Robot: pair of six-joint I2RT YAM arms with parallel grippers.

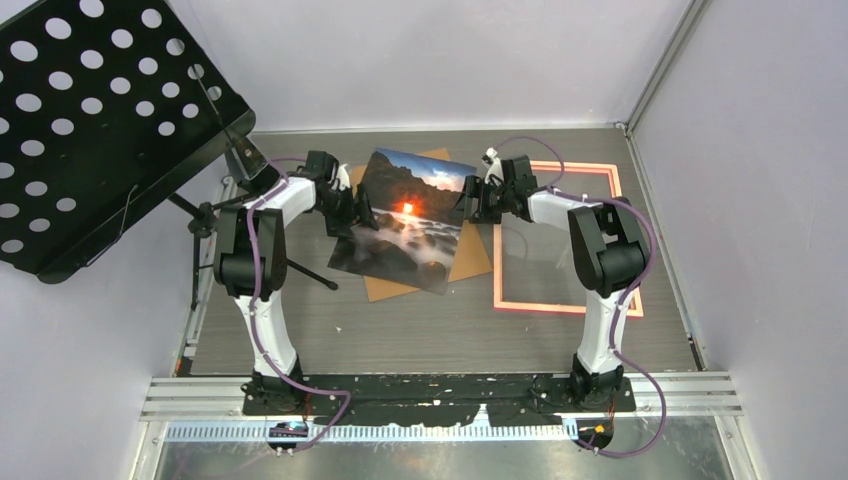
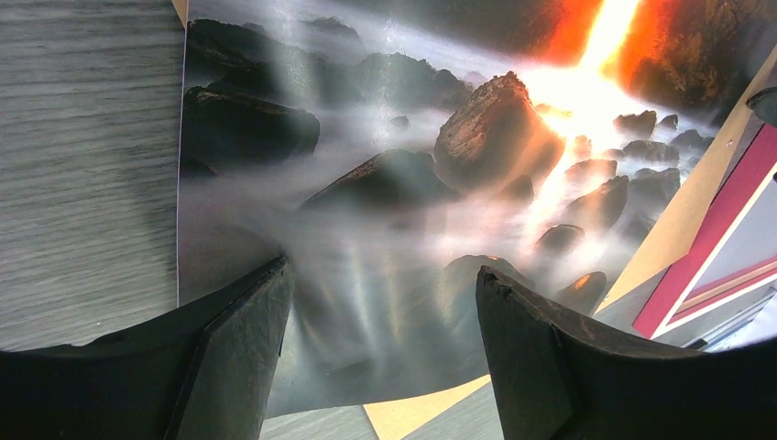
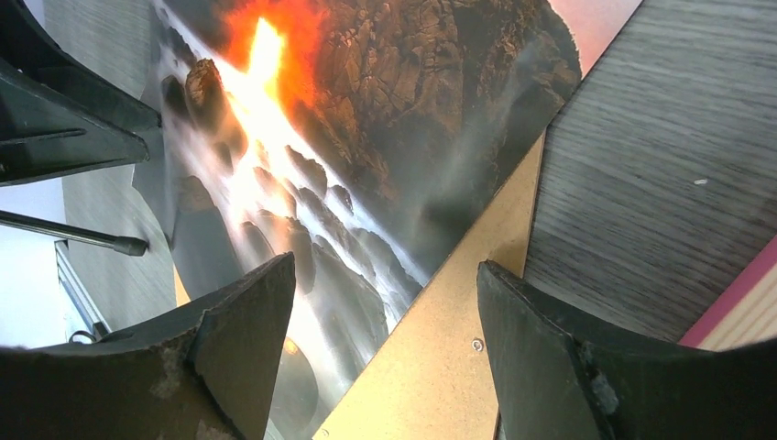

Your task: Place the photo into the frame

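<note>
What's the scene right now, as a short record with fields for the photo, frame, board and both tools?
photo: picture side up, skewed, lying on the backing board
backing board: brown, lying flat, mostly covered
frame: pink-orange, lying flat right of the photo, photo not inside
left tool: open, over the photo's left edge
right tool: open, over the photo's right edge and board
music stand: black, perforated, far left

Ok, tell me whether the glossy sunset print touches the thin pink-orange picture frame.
Apart. The left wrist view shows a strip of brown board lying between the photo and the frame.
</note>
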